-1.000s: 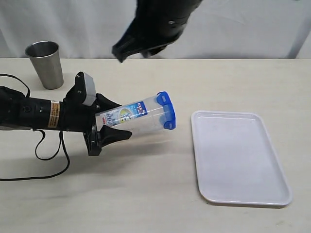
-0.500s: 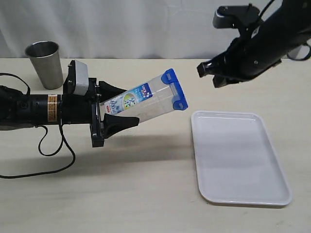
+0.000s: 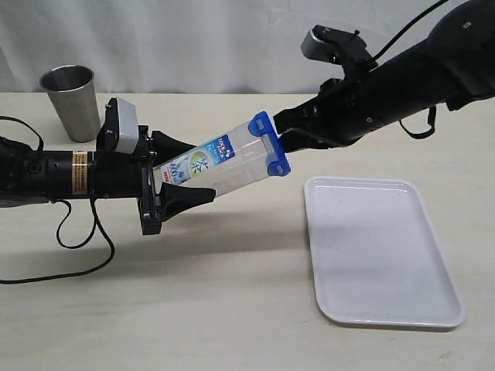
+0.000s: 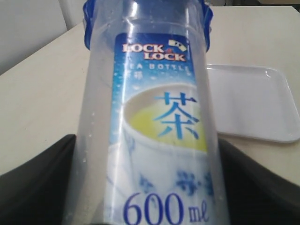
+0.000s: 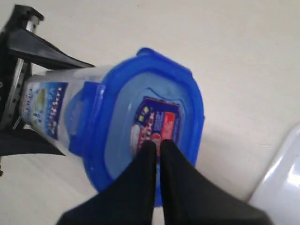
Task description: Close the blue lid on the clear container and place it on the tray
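My left gripper (image 3: 189, 174) is shut on the clear container (image 3: 224, 166) and holds it tilted above the table, mouth end pointing up and right. The blue lid (image 3: 271, 144) sits on that end. The left wrist view is filled by the container's label (image 4: 159, 122), with black fingers (image 4: 37, 187) at both sides. My right gripper (image 3: 285, 139) is shut, with nothing between its fingers. In the right wrist view its tips (image 5: 157, 143) rest against the red sticker on the lid (image 5: 140, 103). The white tray (image 3: 383, 247) lies flat at the right, below the right arm.
A grey steel cup (image 3: 72, 102) stands at the back left of the table. A black cable (image 3: 77, 255) loops on the table under the left arm. A white curtain closes off the back edge.
My right arm swung over from the right to the lid and its jaws closed. The left gripper kept its hold on the container, raised and tilted since a second ago.
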